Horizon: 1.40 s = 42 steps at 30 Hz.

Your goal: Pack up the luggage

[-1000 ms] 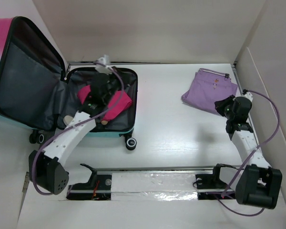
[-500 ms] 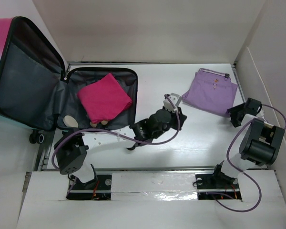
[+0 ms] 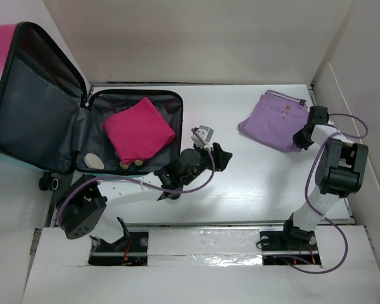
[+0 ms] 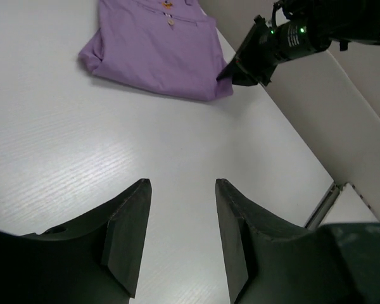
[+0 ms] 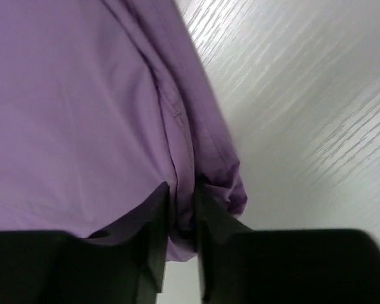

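The luggage (image 3: 35, 114) lies open at the far left of the desk (image 3: 240, 183). Its lid stands up on the left with the grey lining showing, and its lower shell lies flat on the desk. A folded pink cloth (image 3: 138, 130) rests inside the lower shell. Near it, at the shell's near edge, is a pale rounded item (image 3: 94, 162); the view is too small to tell what it is.

The left arm stretches low across the middle of the desk. The left fingers (image 3: 220, 155) are to the right of the luggage and apart from it. In the left wrist view these fingers (image 4: 123, 234) stand spread, with nothing between them and bare desk (image 4: 63, 139) below.

A folded purple cloth (image 3: 275, 120) lies at the far right of the desk, well apart from the luggage. The right fingers (image 3: 301, 139) are at its near right corner. In the right wrist view they (image 5: 155, 234) are drawn close together and pinch the bunched edge of the purple cloth (image 5: 69, 114). The left wrist view shows the same meeting, with the right fingers (image 4: 240, 66) touching the corner of the purple cloth (image 4: 155, 50), which lies flat on the desk.
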Each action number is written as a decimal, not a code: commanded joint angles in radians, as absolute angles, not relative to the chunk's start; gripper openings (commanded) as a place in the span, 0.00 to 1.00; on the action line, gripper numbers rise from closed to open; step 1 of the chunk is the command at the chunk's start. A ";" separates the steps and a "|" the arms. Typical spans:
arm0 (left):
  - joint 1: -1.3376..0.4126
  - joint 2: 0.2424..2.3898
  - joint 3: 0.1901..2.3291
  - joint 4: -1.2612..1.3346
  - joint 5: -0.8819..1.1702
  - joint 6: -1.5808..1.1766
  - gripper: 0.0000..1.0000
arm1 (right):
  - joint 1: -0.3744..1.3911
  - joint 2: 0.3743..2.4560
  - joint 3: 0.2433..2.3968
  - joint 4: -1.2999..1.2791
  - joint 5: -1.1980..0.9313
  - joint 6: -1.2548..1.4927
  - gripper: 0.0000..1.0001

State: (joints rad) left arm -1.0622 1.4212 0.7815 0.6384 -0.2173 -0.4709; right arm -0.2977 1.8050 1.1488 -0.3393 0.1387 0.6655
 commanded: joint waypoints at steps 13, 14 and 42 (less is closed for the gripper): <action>-1.002 1.434 0.847 0.585 -0.247 -0.554 0.48 | 0.041 1.576 0.869 -0.269 -0.053 0.757 0.00; -1.002 1.440 0.854 0.578 -0.258 -0.554 0.50 | 0.055 1.516 0.830 -0.246 -0.072 0.773 0.01; -0.942 2.038 1.288 0.356 -0.244 -0.931 0.77 | 0.190 0.542 0.575 -0.311 0.064 0.583 0.39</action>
State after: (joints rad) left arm -0.9482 2.0178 1.1839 0.3664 -0.2447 -0.8608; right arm 0.1616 0.5426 0.5728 -0.3065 0.0738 0.6376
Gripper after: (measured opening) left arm 0.764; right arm 0.356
